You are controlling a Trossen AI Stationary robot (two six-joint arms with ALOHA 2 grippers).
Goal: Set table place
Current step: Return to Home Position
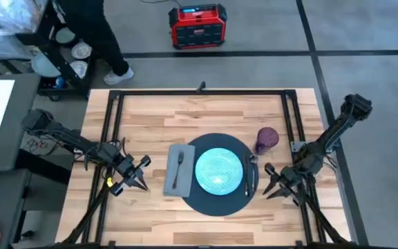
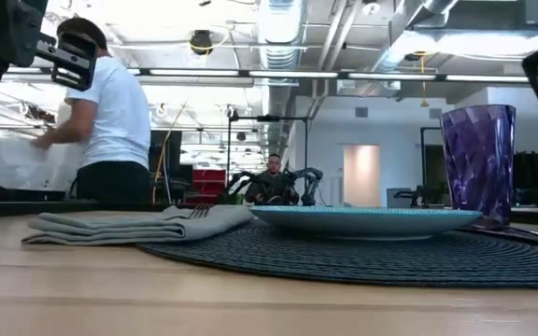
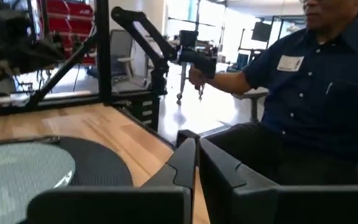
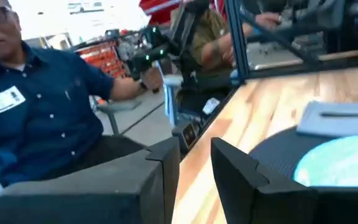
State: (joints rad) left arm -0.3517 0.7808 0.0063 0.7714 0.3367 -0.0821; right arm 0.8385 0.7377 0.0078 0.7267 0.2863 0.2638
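Mat (image 1: pixel 192 198) with plate (image 1: pixel 218 170) lies between left gripper (image 1: pixel 142 175) and right gripper (image 1: pixel 271 181); both empty, left fingers closed, right fingers slightly parted.

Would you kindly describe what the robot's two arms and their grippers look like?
The left arm and right arm are slim, dark and jointed. The left gripper and right gripper each have two dark, tapering fingers; a small yellow mark shows beside the left one.

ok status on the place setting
left gripper left of napkin. right gripper open, right of mat. plate on mat, fork on napkin, cup upright. nothing blocking.
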